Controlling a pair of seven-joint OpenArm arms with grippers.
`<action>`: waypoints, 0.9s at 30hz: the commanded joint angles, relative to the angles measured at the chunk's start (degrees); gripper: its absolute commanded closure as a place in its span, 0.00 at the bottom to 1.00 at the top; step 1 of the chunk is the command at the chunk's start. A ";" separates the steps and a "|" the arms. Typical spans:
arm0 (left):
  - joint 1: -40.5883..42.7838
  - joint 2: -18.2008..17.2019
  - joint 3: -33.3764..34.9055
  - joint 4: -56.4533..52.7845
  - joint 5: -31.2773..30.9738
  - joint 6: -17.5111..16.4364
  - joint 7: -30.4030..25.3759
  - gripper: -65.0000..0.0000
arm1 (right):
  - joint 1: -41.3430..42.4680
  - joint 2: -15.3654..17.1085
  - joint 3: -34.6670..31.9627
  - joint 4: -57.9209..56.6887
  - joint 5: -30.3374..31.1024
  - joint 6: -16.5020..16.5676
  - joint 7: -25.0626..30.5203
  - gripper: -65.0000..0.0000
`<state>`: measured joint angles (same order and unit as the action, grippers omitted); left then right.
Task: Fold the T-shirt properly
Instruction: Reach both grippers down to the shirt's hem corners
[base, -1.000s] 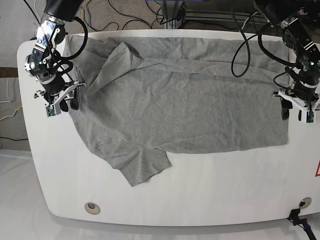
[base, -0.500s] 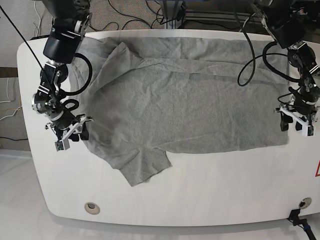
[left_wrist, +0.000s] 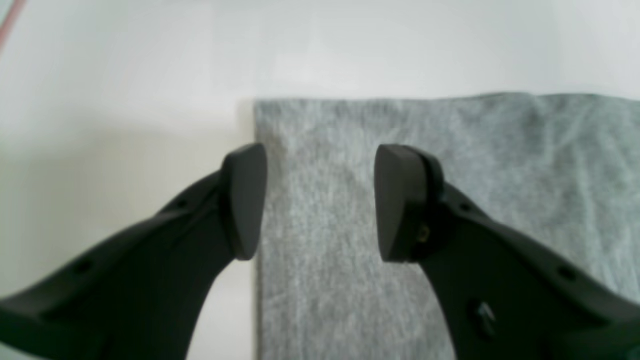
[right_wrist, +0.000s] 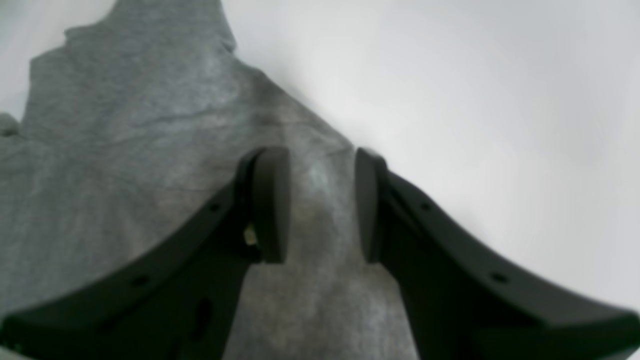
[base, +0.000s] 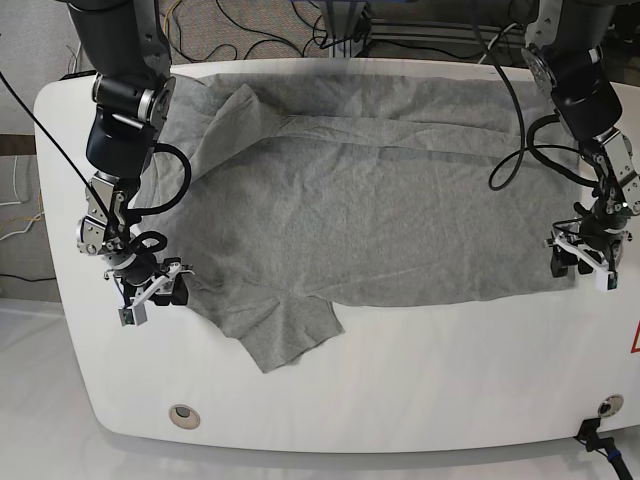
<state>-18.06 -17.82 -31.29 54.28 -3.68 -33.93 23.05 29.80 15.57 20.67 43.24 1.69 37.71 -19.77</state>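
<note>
We see the T-shirt (base: 370, 190) spread flat across the table (base: 420, 390). Our left claw (left_wrist: 320, 200) hangs with jaws apart over the shirt's bottom corner, nothing between them. Our right claw (right_wrist: 320, 205) stands parted astride the cloth edge by the sleeve, not pinching it.

Both arms have swung toward the table's near side: the right gripper (base: 152, 290) and left gripper (base: 583, 265) now straddle the T-shirt's (base: 380, 200) lower corners.

Base cam: high, looks down on whole worktop (base: 400, 360). Wrist cams: close, past each gripper, sharing T-shirt (base: 380, 200) edges.
</note>
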 joint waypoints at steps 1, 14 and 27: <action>-2.02 -2.00 -0.14 -1.40 -0.76 -0.05 -2.96 0.50 | 2.59 0.82 0.13 0.67 0.64 0.40 1.35 0.66; -3.25 -3.76 -1.11 -5.71 -1.11 -0.13 -5.77 0.26 | 3.56 0.73 0.13 -6.80 -2.53 0.04 6.28 0.30; -4.75 -4.46 -2.07 -8.61 -0.84 1.71 -6.48 0.25 | 2.51 -0.94 0.13 -11.82 -2.53 -0.75 9.00 0.30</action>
<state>-21.32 -21.17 -33.23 45.47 -3.84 -32.58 18.09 31.68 14.76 20.80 30.83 -0.47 36.23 -9.58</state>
